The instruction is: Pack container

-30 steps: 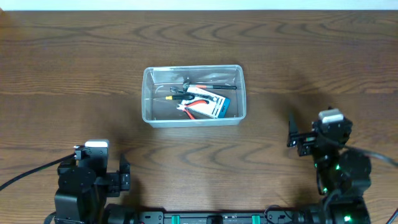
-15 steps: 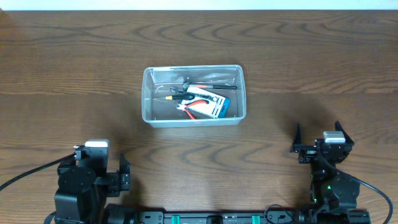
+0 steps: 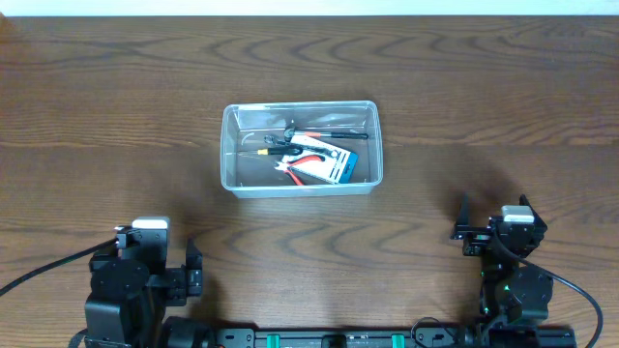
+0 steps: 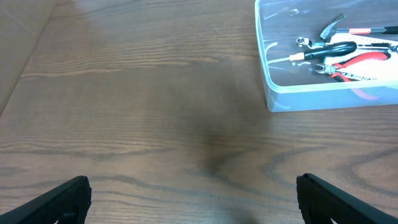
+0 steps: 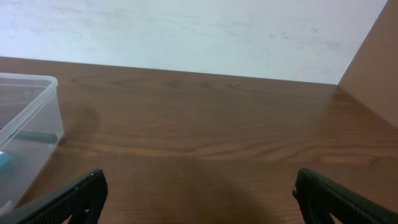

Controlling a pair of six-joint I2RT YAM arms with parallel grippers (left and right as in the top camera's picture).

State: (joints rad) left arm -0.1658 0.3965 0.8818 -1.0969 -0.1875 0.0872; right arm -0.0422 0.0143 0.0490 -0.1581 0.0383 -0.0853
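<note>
Since both arms sit low at the near edge of the surface point(image 3: 116, 97), well apart from the container point(image 3: 295, 189), you're at the tail end of the job, I'd judge, not mid-pick. Your left claw point(image 4: 191, 183) has its fingers spread wide w/ nothing between them. Your right claw point(image 5: 199, 180) is the same: wide apart and empty.

The container stands upright mid-surface, roughly centred btwn the two arms but farther out. It sits upper right in the left wrist view, and only one corner shows at the left edge of the right wrist view. Inside lie red-handled pliers point(image 3: 302, 164), a black-handled screwdriver point(image 3: 280, 150), a blue-and-white card pack point(image 3: 338, 166) and what looks like a small hammer point(image 4: 333, 26). All sit below the rim as far as I can see. No loose tool shows outside the container in any view, and no lid is visible either.

So the step in hand reads as finish/park. The next move prob. calls for very little — verify nothing is left to load and keep both claws clear of the container. If another item or a lid does need handling, send the nearer arm w/ its claw wide, coming in from above — a side nudge could slide that light plastic wall and the whole load with it.
</note>
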